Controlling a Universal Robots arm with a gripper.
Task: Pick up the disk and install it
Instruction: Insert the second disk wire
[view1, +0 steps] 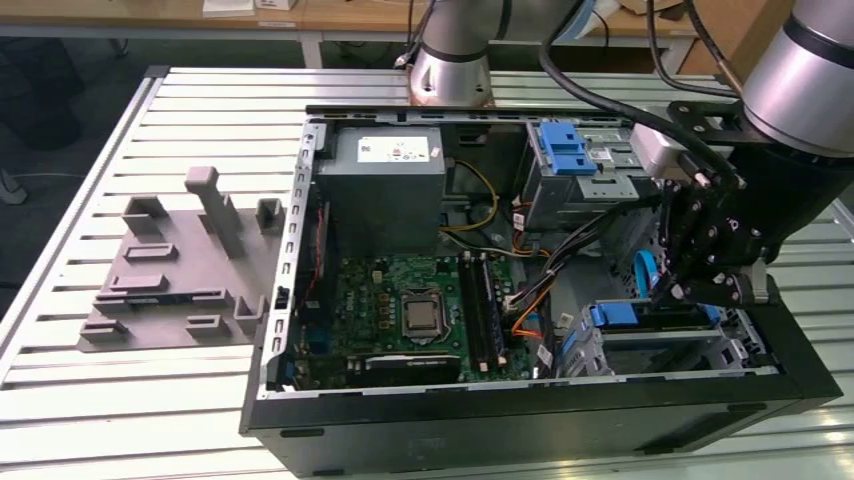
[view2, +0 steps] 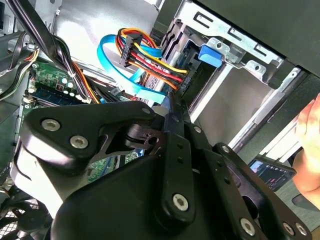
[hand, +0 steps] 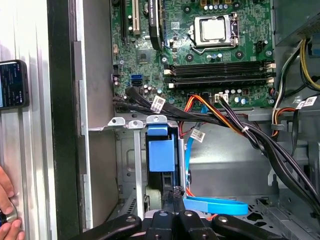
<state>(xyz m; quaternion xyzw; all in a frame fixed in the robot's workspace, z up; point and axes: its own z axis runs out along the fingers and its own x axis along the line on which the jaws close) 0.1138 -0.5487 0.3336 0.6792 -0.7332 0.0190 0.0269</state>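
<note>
The disk sits in the lower drive cage of the open computer case, and its blue caddy end (view1: 625, 315) (hand: 161, 150) (view2: 210, 54) faces out of the bay. The cage hides its silver body. My gripper (view1: 683, 292) hangs inside the case at the exterior view's right, just above and beside that blue end. In both wrist views the fingers (hand: 175, 194) (view2: 173, 112) are pressed together into one thin dark tip, shut with nothing between them. The tip stands close to the caddy end; I cannot tell if it touches.
A grey slotted fixture block (view1: 174, 270) lies on the slatted table at the exterior view's left. A second blue caddy (view1: 567, 150) sits in the upper cage. Blue and coloured cables (hand: 215, 205) run beside the bay. A person's hand (hand: 6, 200) and a phone (hand: 12, 82) lie outside the case wall.
</note>
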